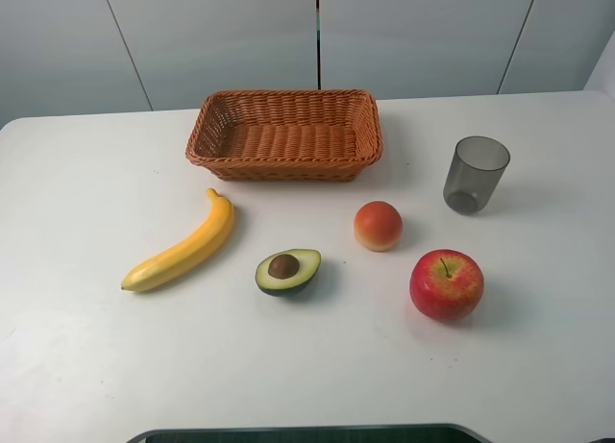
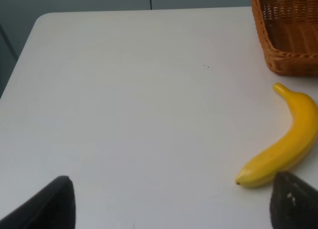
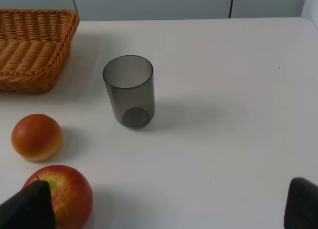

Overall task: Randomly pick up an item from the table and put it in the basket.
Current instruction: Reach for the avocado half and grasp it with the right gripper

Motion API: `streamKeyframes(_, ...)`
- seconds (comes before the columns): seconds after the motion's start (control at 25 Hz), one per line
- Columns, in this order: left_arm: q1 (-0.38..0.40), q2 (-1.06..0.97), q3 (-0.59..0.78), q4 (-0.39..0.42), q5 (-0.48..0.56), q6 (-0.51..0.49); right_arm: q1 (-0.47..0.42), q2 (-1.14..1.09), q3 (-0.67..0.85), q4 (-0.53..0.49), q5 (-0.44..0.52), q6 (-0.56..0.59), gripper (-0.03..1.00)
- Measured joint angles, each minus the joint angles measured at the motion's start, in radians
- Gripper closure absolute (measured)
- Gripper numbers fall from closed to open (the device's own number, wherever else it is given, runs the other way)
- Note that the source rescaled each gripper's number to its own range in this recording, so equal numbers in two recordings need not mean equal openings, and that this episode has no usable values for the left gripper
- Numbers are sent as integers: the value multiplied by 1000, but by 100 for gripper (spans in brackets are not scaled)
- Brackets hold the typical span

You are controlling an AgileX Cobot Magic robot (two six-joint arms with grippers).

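Note:
The halved avocado (image 1: 286,271) lies cut face up, brown pit showing, on the white table (image 1: 86,366) in front of the wicker basket (image 1: 284,164). The basket holds nothing; it also shows in the left wrist view (image 2: 288,38) and the right wrist view (image 3: 30,50). Neither wrist view shows the avocado. My left gripper (image 2: 171,209) is open and empty above bare table, left of the banana. My right gripper (image 3: 164,209) is open and empty, near the apple. Neither arm shows in the exterior view.
A yellow banana (image 1: 183,245) lies left of the avocado, also in the left wrist view (image 2: 280,144). A small orange-red fruit (image 1: 378,225), a red apple (image 1: 446,284) and a grey translucent cup (image 1: 475,174) stand to the right.

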Motion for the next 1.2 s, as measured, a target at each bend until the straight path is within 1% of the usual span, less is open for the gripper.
streamKeyframes(1.2, 0, 0, 0, 0, 0, 0, 0, 0, 0, 0, 0, 0, -3)
